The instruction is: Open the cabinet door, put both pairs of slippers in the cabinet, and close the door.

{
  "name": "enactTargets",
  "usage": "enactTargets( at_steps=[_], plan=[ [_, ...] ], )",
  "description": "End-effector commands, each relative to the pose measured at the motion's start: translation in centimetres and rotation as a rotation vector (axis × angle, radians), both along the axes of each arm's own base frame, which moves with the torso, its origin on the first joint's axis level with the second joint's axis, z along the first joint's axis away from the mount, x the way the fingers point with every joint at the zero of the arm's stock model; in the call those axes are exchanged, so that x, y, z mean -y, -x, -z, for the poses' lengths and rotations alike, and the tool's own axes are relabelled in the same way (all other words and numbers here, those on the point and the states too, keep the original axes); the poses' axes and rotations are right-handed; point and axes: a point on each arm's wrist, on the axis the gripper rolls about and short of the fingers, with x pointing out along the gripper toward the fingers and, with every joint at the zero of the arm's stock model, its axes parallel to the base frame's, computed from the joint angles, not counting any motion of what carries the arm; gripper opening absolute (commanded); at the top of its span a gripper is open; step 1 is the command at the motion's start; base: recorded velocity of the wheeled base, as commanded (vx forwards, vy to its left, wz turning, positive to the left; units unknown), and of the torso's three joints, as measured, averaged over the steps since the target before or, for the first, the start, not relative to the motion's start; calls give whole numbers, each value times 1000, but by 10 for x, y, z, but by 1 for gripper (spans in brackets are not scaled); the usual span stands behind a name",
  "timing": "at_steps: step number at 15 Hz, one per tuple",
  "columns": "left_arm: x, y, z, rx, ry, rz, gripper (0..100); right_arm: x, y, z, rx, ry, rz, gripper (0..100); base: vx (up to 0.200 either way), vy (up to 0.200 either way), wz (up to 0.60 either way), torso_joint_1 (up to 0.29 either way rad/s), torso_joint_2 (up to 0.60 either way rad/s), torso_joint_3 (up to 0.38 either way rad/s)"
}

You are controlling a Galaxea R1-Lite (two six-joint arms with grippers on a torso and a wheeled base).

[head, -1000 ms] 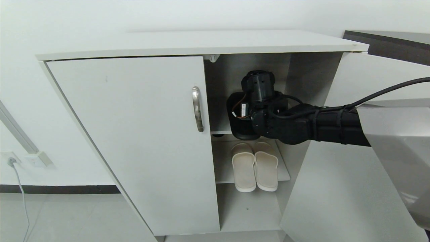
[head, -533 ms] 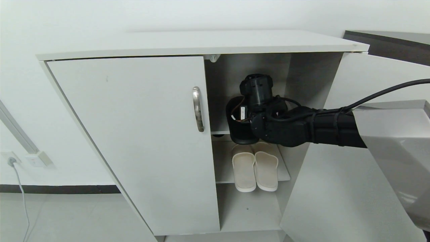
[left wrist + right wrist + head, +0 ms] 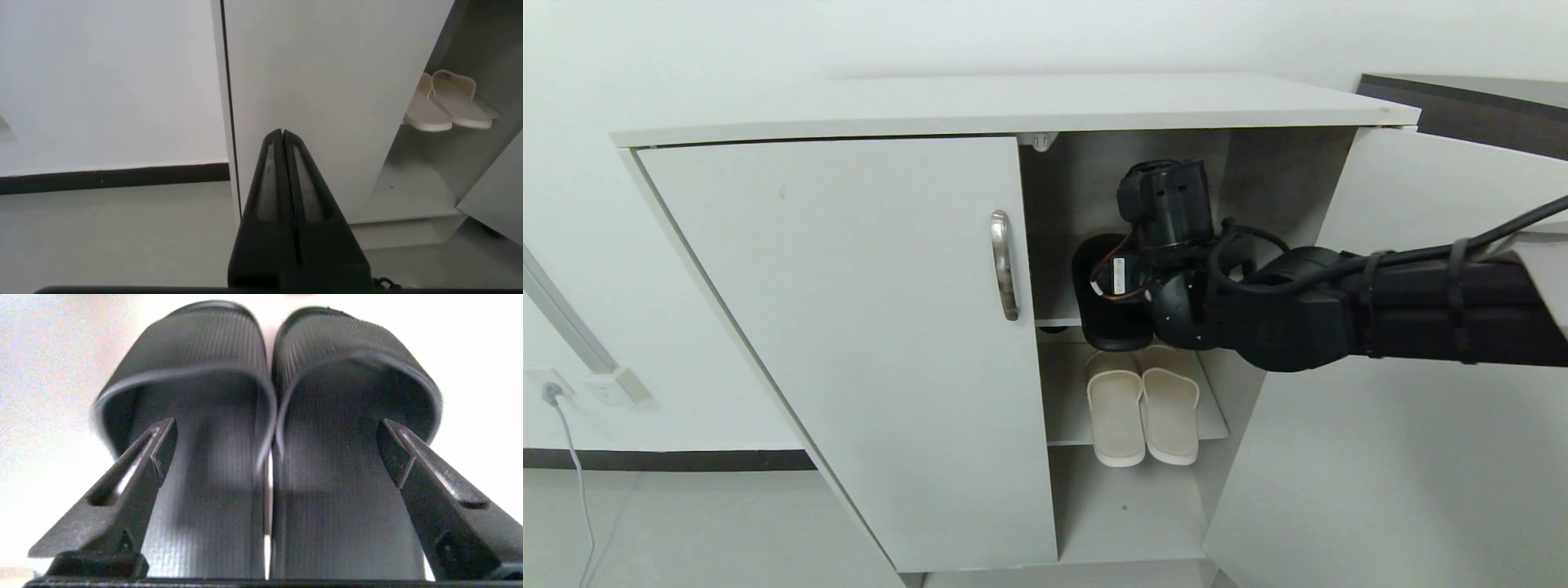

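Right end effector [image 3: 275, 433]: fingers spread apart, not clamped. Black slippers [image 3: 196, 392] lie between and just ahead of them, on a shelf in the cabinet [image 3: 1013, 102]. Beige slippers [image 3: 1142, 404] sit one shelf below. Left end effector [image 3: 282, 143]: fingers pressed together, outside the cabinet.

cabinet [image 3: 1013, 102]: white, standing against a white wall
left door [image 3: 849, 327]: shut, with a metal handle [image 3: 1003, 265] at its inner edge
right door [image 3: 1380, 457]: swung wide open
black slippers [image 3: 1104, 331]: on the upper shelf [image 3: 1058, 321], heels over its front edge, partly hidden by the arm
beige slippers [image 3: 1142, 408]: side by side on the shelf below, heels overhanging the front
right arm [image 3: 1307, 318]: reaching into the upper compartment, its wrist above the black slippers
wall outlet [image 3: 551, 392]: low on the left, a cable [image 3: 576, 474] hanging from it
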Motion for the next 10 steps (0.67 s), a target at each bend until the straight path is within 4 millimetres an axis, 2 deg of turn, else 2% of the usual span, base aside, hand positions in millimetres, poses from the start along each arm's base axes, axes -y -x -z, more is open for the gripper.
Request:
enactTargets(
  at_steps=[1,4,7,10],
  plan=[
    [0,0,0,-2,0,0,0,14,37,-19,12,-13,-38,100,0,0,0,0,0,0],
    [0,0,0,-2,3,0,0,33,74,-15,26,-30,-87,100,0,0,0,0,0,0],
    [0,0,0,-2,3,0,0,53,110,10,32,-44,-153,100,0,0,0,0,0,0],
    [0,0,0,0,3,0,0,63,120,40,14,-41,-199,100,0,0,0,0,0,0]
  ],
)
